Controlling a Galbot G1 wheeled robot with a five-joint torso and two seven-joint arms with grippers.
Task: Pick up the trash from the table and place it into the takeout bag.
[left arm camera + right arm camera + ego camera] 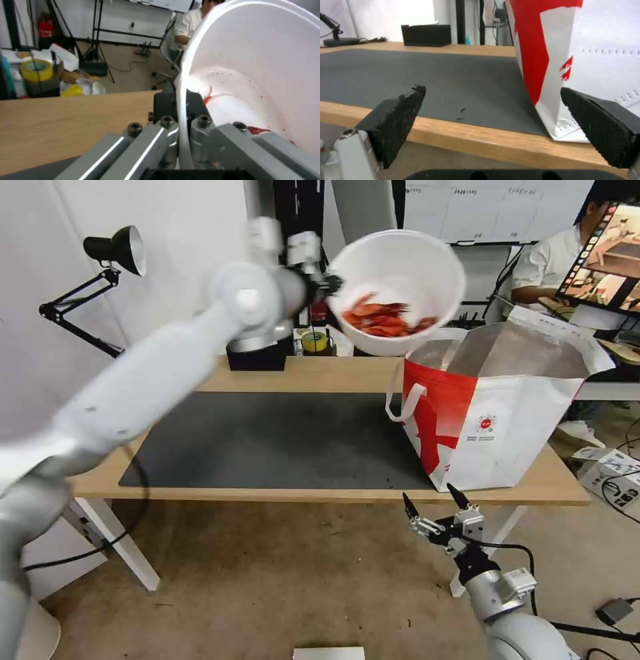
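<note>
In the head view, the white bowl [398,280] of red crayfish shells [383,318] is held tilted in the air by the left gripper [331,283], above the table's [313,373] far edge and just beside the open takeout bag [497,407] at the right end. The right gripper [432,501] is seen below the near edge.

In the left wrist view, the bowl's rim [182,105] is clamped between the jaws.

In the right wrist view, the jaws are spread wide before the bag's near corner on the dark mat [420,75].
</note>
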